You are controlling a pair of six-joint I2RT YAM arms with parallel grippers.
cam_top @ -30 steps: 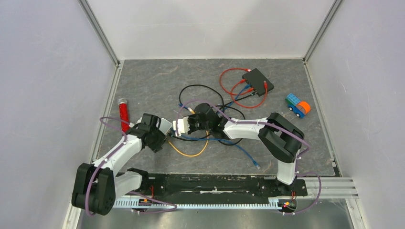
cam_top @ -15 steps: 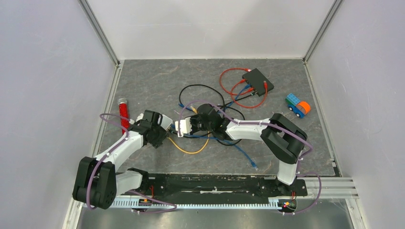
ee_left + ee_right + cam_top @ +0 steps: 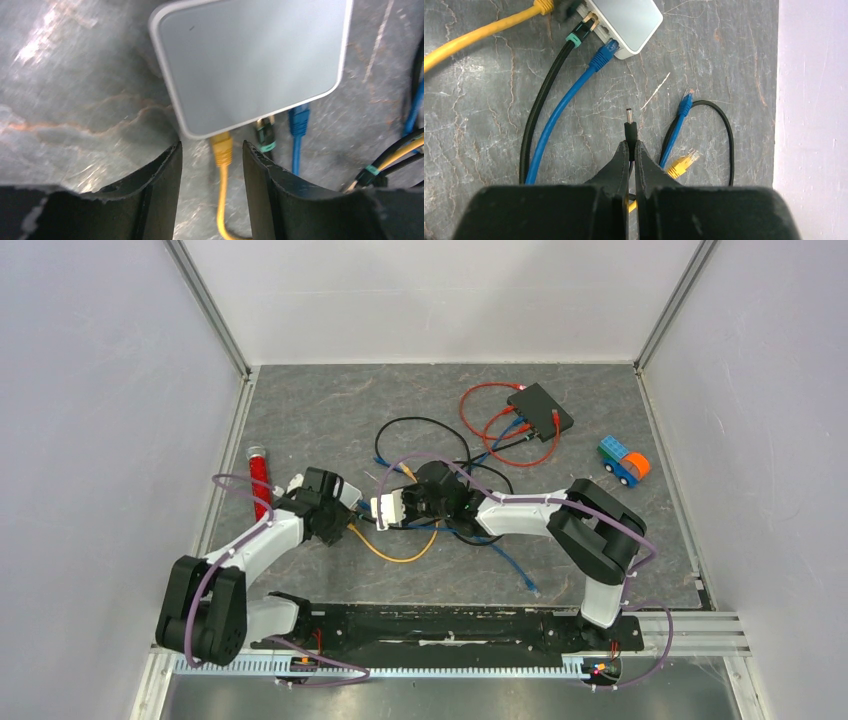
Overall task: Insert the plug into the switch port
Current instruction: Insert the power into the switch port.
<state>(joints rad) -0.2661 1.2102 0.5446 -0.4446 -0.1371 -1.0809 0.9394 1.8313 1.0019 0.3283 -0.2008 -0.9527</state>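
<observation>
The grey marbled tabletop (image 3: 300,410) carries a black network switch (image 3: 540,410) near its far right corner. A smaller flat white switch box (image 3: 385,508) lies around its middle, a little toward the left edge. 3 leads run to 1 side of the white box: a yellow cable (image 3: 220,200), a black cable (image 3: 265,135) and a blue cable (image 3: 298,125). The left claw (image 3: 212,150) stands apart, 1 finger either side of the yellow cable. The right claw (image 3: 632,147) is clamped on the small black barrel plug (image 3: 630,127), whose metal tip points toward the white box, apart from it.
</observation>
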